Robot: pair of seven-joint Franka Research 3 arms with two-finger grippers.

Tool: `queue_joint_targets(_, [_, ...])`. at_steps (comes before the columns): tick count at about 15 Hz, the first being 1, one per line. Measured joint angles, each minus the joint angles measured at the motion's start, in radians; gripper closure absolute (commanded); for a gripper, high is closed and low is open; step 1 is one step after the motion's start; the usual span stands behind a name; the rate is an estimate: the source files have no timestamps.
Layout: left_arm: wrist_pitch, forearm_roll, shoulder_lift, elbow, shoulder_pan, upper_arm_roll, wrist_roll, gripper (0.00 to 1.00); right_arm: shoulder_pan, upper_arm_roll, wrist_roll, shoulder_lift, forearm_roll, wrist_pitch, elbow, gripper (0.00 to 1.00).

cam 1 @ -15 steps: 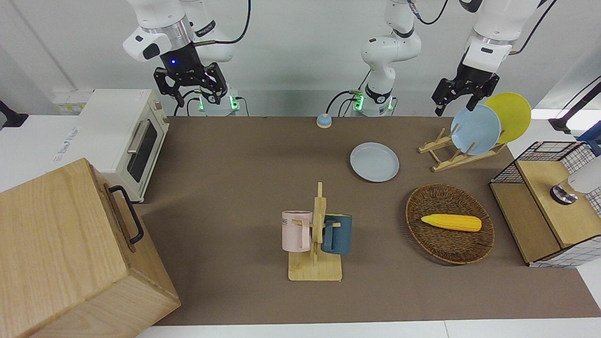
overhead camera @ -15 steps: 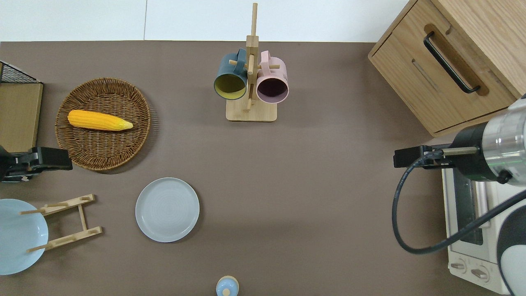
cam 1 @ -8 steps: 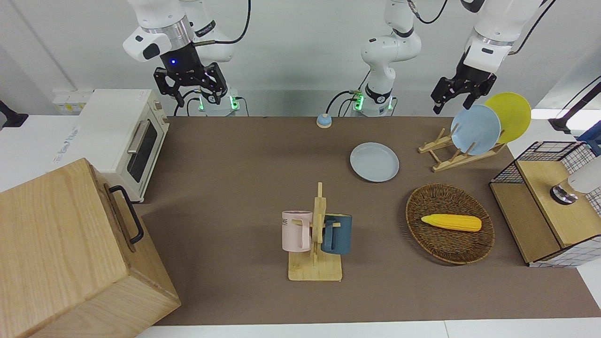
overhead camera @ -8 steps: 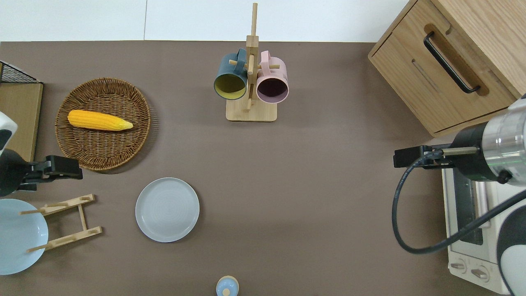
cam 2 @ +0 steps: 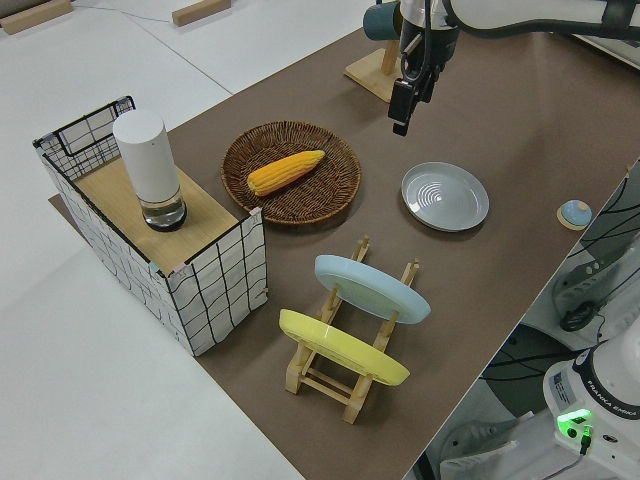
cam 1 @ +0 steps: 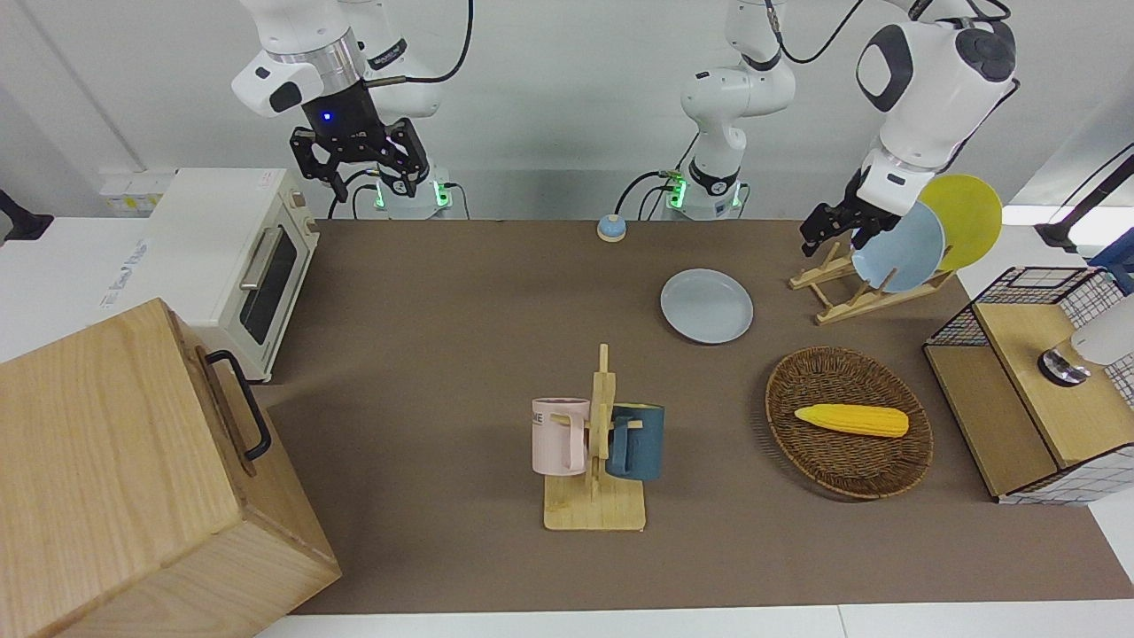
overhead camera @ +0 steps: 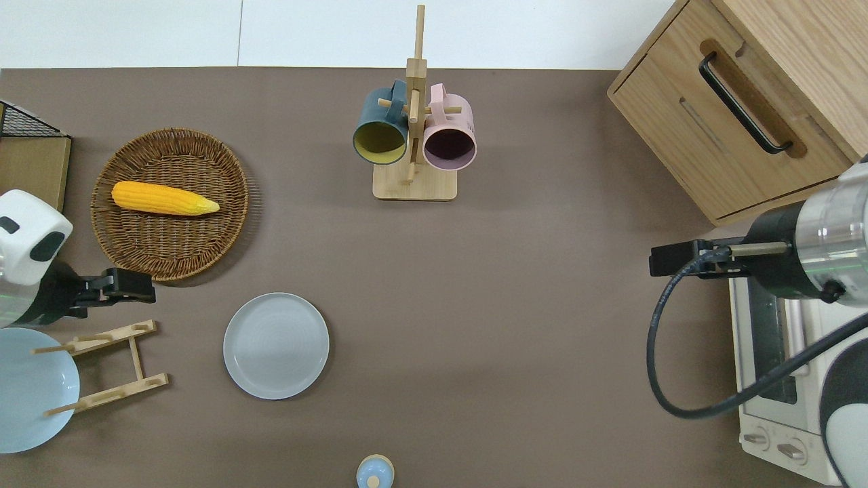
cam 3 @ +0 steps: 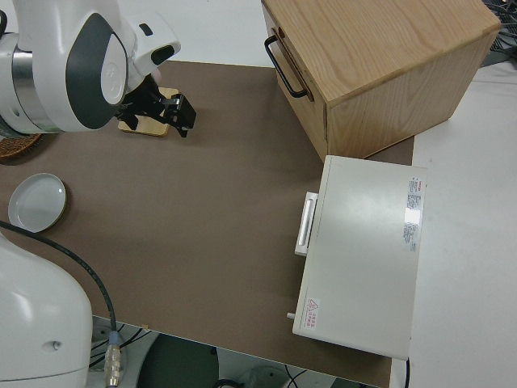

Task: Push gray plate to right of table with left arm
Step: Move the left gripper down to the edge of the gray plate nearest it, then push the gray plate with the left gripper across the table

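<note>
Hovering over the brown mat surface (overhead camera: 475, 305) between woven basket (overhead camera: 169, 261) and wooden plate rack (overhead camera: 108, 366), our left claw (overhead camera: 135, 293) keeps wide open; round pale gray plate (overhead camera: 276, 346) lies apart, beside the rack; right arm parked

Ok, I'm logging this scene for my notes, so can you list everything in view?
gray plate: 1, pale gray, flat on the table, untouched
plate rack: 1, wood, at the left arm's end
blue plate: 1, sky blue, in the rack
yellow plate: 1, yellow, in the rack
basket: 1, brown wicker, farther out than the rack
corn: 1, yellow, in the basket
mug stand: 1, wood, carrying a pink and a teal mug
bell: 1, blue, nearest the robots
toaster oven: 1, white
wooden cabinet: 1, black handle
wire crate: 1, holds a white cylinder
left pincer: black, between basket and rack
right pincer: black, parked
</note>
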Motion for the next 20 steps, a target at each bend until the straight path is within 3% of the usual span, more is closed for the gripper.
queue_joint_targets(10, [0.230,-0.002,-0.002,-0.253,-0.025,-0.001,0.009,0.02,0.000,0.000,0.000,0.000,0.000,0.000,0.000,0.005])
queue_joint_targets(20, [0.468,-0.067,-0.005,-0.492,-0.035,-0.006,0.025,0.07,0.000,0.000,0.000,0.000,0.000,0.000,0.000,0.005])
